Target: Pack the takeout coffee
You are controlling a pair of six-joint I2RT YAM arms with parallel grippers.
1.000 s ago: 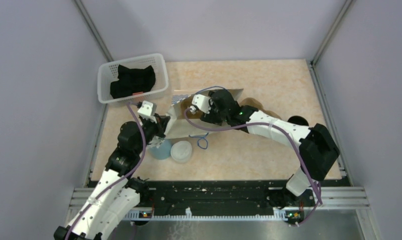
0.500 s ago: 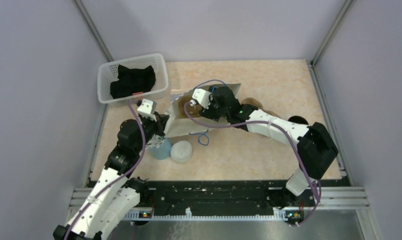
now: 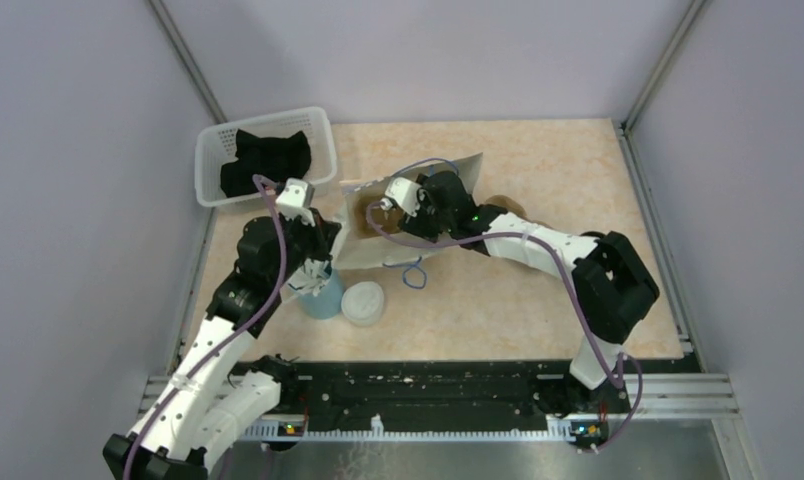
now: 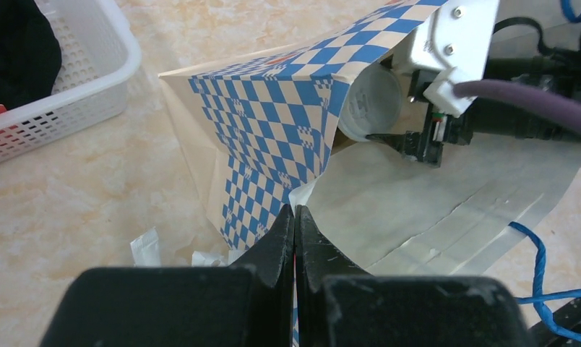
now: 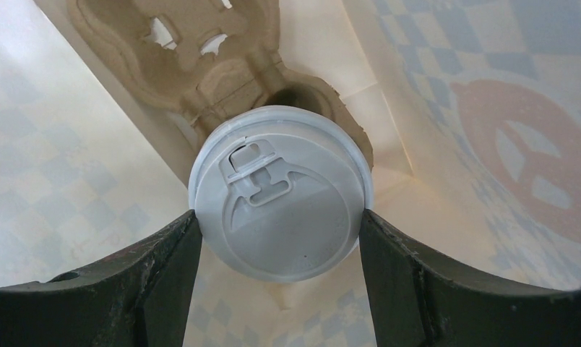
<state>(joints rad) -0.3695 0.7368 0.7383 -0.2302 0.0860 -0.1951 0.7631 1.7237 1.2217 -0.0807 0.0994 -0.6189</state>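
Greyish-white, the lid of the takeout coffee (image 5: 280, 195) fills the right wrist view. The cup is deep inside the paper bag (image 4: 273, 123), gripped at its rim by your right claw (image 5: 277, 217). It sits right at a well of the pulp carrier (image 5: 201, 43) at the bag's closed end. Your left claw (image 4: 295, 217) is closed on the bag's lip, holding the mouth up.

Release off-centre and the cup may catch the well's edge, tip and leak. Squeeze harder and the lid could pop. If the lip slips from that thin pinch, the bag likely sags onto your right wrist.

The bag lies on a beige, mottled worktop (image 3: 538, 170). A white basket (image 3: 323, 130) holding black cloth (image 3: 268, 160) sits behind and left of the bag, and a light blue cup (image 3: 323, 298) stands at the bag's near side. Pale grey walls (image 3: 78, 200) enclose it all.
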